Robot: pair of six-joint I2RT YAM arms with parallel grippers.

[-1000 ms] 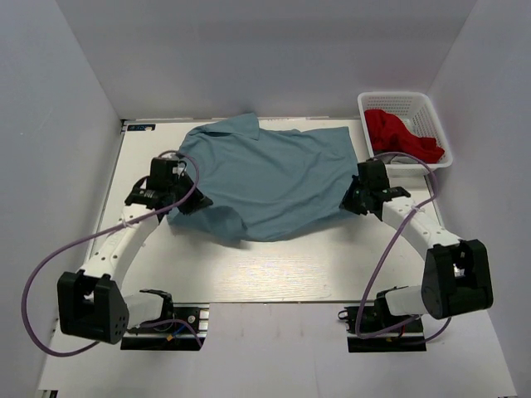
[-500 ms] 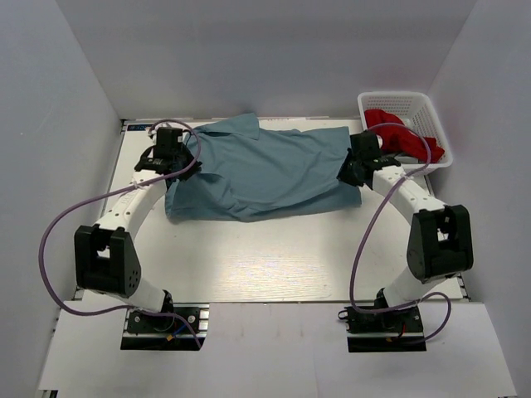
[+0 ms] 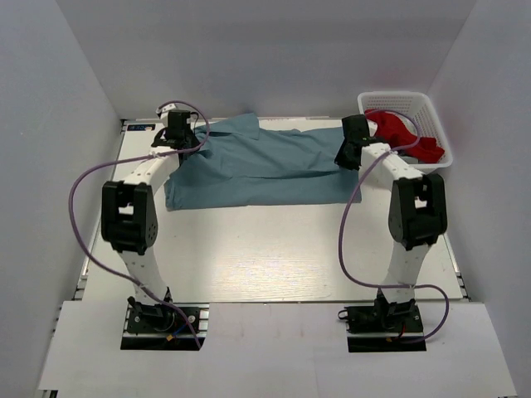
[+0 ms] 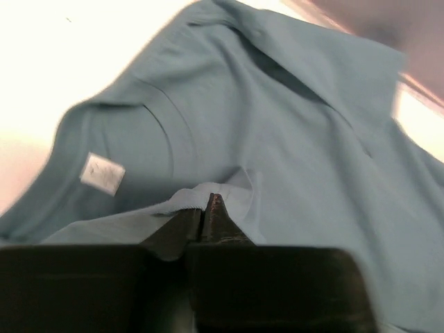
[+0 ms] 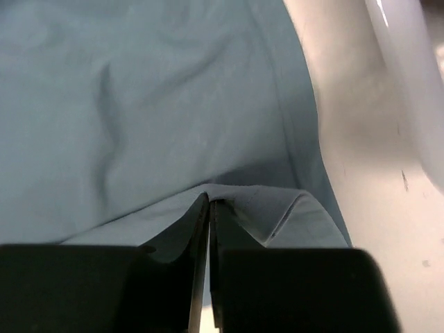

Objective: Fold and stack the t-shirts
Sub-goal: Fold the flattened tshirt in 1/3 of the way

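The grey-blue t-shirt [image 3: 265, 170] lies half-folded across the upper middle. The left gripper [image 3: 177, 139] and right gripper [image 3: 349, 154] each pinch its edge thinly; a slip or uneven release could skew the fold.

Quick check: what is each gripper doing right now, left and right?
Left gripper: closed, pinching a fold of the grey-blue t-shirt.
Right gripper: closed, pinching a fold of the same shirt at its other side.

You have one t-shirt [image 3: 265, 170], one red cloth [image 3: 394, 128], one white basket [image 3: 398, 95], one table [image 3: 274, 257] and two grippers, the left gripper [image 4: 210, 202] and the right gripper [image 5: 209, 201].
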